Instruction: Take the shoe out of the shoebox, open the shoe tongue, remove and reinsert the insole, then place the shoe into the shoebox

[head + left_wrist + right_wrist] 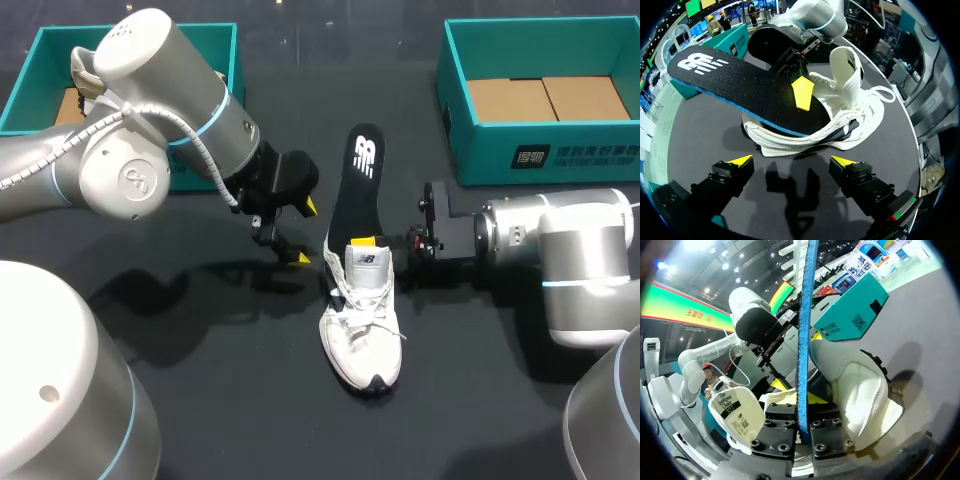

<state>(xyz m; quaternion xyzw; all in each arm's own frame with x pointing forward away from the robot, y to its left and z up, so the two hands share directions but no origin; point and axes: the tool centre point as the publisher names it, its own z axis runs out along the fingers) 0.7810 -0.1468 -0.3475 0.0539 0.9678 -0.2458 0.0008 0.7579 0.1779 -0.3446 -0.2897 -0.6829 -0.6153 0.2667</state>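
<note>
Shoe: on the worktop, outside both boxes, toe toward 6 o'clock, tongue standing up.
Insole: front end inside the shoe, heel end sticking out toward 12 o'clock.
Right end effector: in from 3 o'clock, pinching the insole at the shoe's collar.
Left end effector: spread, empty, at the shoe's 10 o'clock, apart from it.
Step, judged: insole halfway through the collar; going out or in, I cannot tell.
Doing it well: slide along the insole's length without bending it, and brace the heel with the left so the shoe does not drag.
</note>
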